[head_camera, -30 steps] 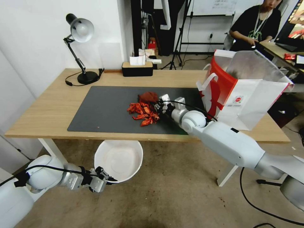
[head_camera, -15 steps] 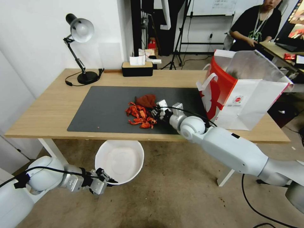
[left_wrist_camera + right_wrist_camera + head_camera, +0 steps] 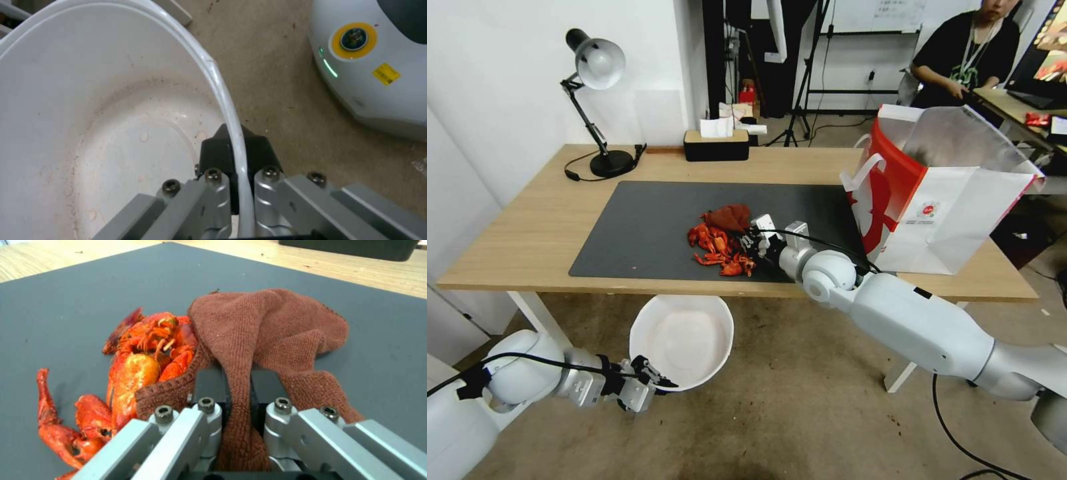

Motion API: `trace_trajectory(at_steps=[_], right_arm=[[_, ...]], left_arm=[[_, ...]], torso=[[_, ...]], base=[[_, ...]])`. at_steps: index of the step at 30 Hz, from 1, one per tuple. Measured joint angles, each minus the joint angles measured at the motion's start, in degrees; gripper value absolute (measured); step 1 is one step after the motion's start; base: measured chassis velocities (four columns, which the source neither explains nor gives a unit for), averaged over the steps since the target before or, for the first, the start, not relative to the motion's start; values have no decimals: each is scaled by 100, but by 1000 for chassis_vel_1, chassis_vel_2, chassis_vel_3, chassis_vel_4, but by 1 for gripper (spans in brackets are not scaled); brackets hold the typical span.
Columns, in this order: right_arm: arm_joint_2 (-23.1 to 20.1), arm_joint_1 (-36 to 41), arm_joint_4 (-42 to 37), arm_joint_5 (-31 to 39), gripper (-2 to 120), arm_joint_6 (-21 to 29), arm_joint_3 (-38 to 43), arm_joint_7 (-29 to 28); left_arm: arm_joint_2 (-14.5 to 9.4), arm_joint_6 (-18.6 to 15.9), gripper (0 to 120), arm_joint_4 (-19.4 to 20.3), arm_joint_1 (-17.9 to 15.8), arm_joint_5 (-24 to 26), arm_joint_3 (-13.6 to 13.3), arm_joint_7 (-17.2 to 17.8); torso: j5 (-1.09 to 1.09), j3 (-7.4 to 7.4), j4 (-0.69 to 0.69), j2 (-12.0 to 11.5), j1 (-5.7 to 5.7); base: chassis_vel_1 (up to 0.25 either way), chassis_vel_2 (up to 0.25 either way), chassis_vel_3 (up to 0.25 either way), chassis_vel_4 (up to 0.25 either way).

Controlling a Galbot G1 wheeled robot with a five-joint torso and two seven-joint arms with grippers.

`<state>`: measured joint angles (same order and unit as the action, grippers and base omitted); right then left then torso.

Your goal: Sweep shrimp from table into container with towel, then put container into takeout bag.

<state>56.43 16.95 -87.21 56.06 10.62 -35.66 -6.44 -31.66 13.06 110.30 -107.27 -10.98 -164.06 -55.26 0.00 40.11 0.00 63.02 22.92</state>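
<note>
While the sweep toward the near edge of the long light-wood table with its dark grey mat was the step in hand, the right gripper had its fingers pressed together on a fold of the small rust-brown towel, which lay bunched on the mat, touching the far side of the heap of bright red-orange curled shrimp. That heap sat on the mat's near half, a little short of the table edge. Below the edge, off the table and over the floor, the left gripper pinched the rim of the round white plastic container, one finger inside the wall and one outside, holding it mouth up and, as far as could be seen, with no shrimp in it. The large white paper takeout bag with red side panels stood open on the table's right end, well apart from the heap. By judgement, the next move called for the towel to stay low against the mat behind the whole heap, with the container's mouth directly under the spot where the shrimp would go over, since pieces at the heap's flanks could slip round the cloth or miss the rim. How far the towel wrapped behind the heap was hard to make out, the right forearm hid part of the mat, and the container's underside and near rim were out of sight.
</note>
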Motion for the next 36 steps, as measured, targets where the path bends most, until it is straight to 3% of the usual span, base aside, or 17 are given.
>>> trace_trajectory(at_steps=[17, 25, 36], right_arm=[[31, -20, -16, -4, 4, 18, -38, -174], [-2, 5, -63, 8, 4, -7, -44, -210], [-48, 145, -295, 21, 4, -17, -13, -400]], left_arm=[[-213, 259, 0, -482, -345, 157, -16, -240], [-599, 446, 0, -625, -564, -39, -29, -536], [-601, 471, 0, -569, -572, -96, -29, -601]], torso=[[0, 0, 1, 0, 0], [-1, 0, 0, 0, 0], [1, 0, 1, 0, 0]], base=[[0, 0, 0, 0], [0, 0, 0, 0], [0, 0, 0, 0]])
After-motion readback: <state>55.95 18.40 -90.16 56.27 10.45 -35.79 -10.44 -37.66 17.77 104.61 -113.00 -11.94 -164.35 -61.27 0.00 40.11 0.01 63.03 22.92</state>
